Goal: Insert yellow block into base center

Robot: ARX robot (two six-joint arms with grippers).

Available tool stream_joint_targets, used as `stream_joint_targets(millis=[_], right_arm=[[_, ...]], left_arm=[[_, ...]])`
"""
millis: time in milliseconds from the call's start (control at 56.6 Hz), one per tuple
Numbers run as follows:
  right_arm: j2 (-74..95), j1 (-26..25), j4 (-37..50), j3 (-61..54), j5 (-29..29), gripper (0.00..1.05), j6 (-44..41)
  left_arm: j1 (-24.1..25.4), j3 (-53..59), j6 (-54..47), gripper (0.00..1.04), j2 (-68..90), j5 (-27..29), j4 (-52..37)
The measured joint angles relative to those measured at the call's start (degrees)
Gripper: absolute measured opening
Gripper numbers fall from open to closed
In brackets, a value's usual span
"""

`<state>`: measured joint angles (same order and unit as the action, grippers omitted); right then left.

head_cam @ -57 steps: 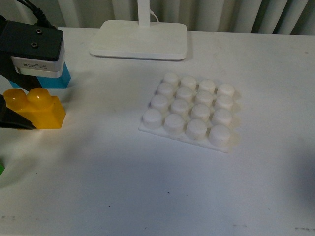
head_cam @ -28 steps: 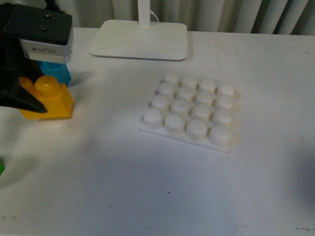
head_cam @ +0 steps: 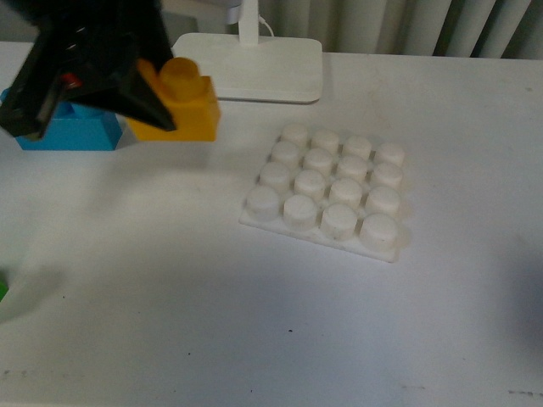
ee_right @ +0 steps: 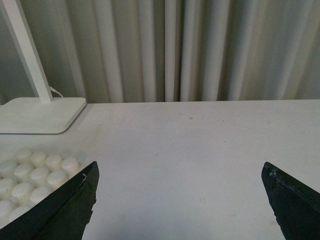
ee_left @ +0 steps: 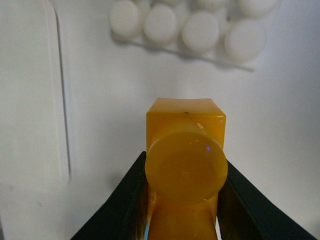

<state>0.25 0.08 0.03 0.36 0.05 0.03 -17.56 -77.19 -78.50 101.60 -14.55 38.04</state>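
Note:
My left gripper is shut on the yellow block and holds it in the air above the table, to the left of the base. One stud of the block shows beyond the black fingers. In the left wrist view the block sits between the jaws, with the base's studs ahead of it. My right gripper is open and empty, low over bare table, with the base to one side of it. It is out of the front view.
A blue brick lies on the table under the left arm. A white lamp foot with a pole stands at the back, behind the base. A bit of green shows at the left edge. Curtains hang behind the table.
My left gripper has risen with the yellow block and moved right, toward the base. The blue brick behind it is now uncovered.

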Motion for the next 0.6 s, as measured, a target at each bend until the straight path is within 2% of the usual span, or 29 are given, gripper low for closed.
stream_joint_targets(millis=[300, 601], right_arm=[[0.0, 0.0, 0.0, 0.0, 0.0, 0.96, 0.0], [0.0, 0.0, 0.0, 0.0, 0.0, 0.96, 0.0]], left_arm=[[-7.87, -9.68, 1.57, 0.32, 8.39, -0.02, 2.34], [-11.5, -19.06, 2.05, 0.32, 16.35, 0.5, 5.4]])
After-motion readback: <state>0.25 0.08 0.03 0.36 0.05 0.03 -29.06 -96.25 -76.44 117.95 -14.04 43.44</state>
